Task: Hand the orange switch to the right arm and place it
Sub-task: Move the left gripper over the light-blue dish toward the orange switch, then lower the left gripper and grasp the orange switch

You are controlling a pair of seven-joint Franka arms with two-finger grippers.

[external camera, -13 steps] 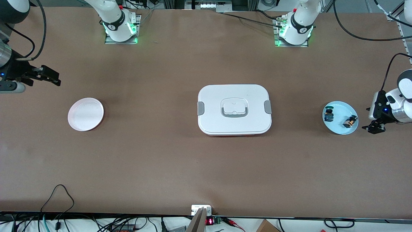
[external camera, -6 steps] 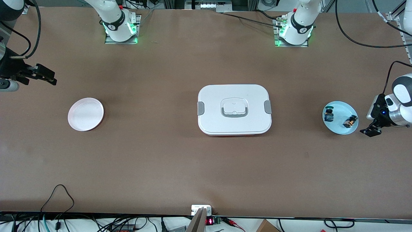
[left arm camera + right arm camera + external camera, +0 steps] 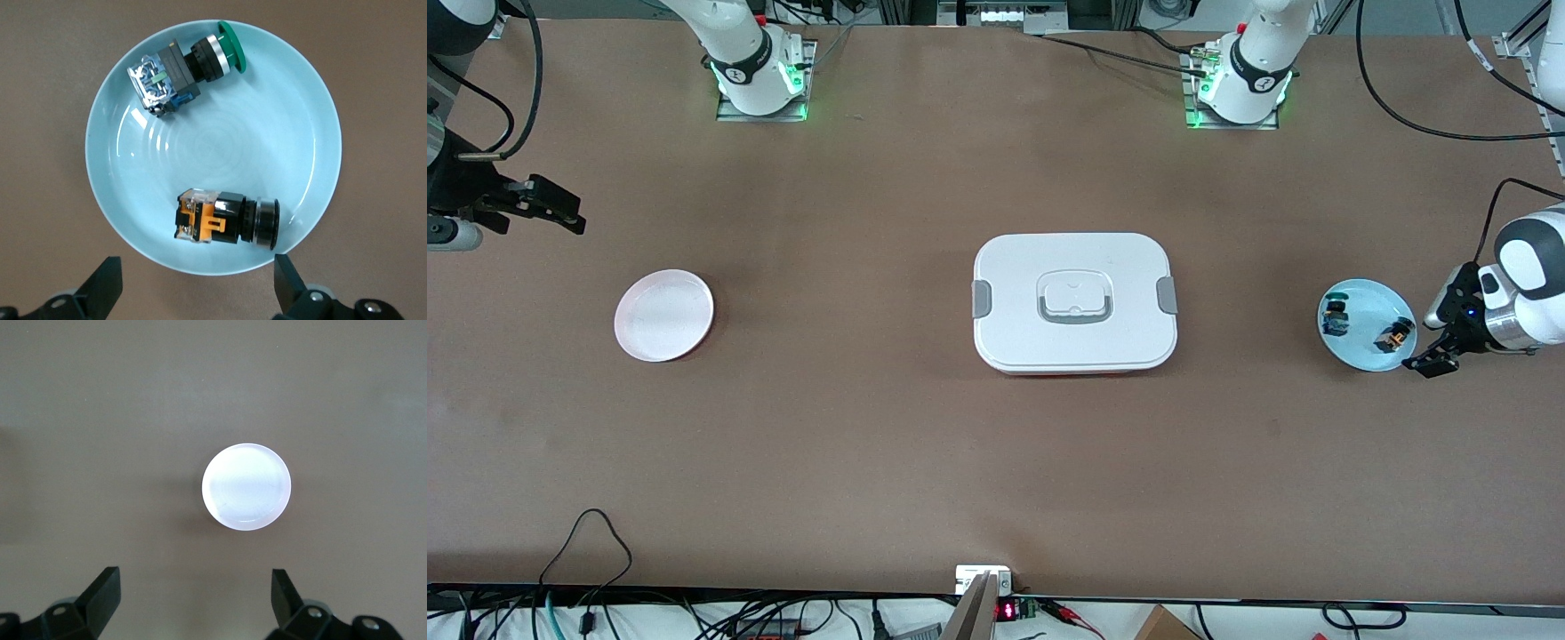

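Orange switch [image 3: 224, 225] lies in blue plate [image 3: 313, 107], untouched.
Left claw [image 3: 1434, 360] wide open, empty, at plate's edge; right claw [image 3: 545, 204] open, empty, waits above the table [image 3: 925, 444].

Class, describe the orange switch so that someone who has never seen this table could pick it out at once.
Start at the big white lidded box mid-table, then look toward the left arm's end for the pale blue plate. Two small switches lie on it, apart from each other. The orange switch has an orange body and black cap; the other switch has a green cap and blue parts.
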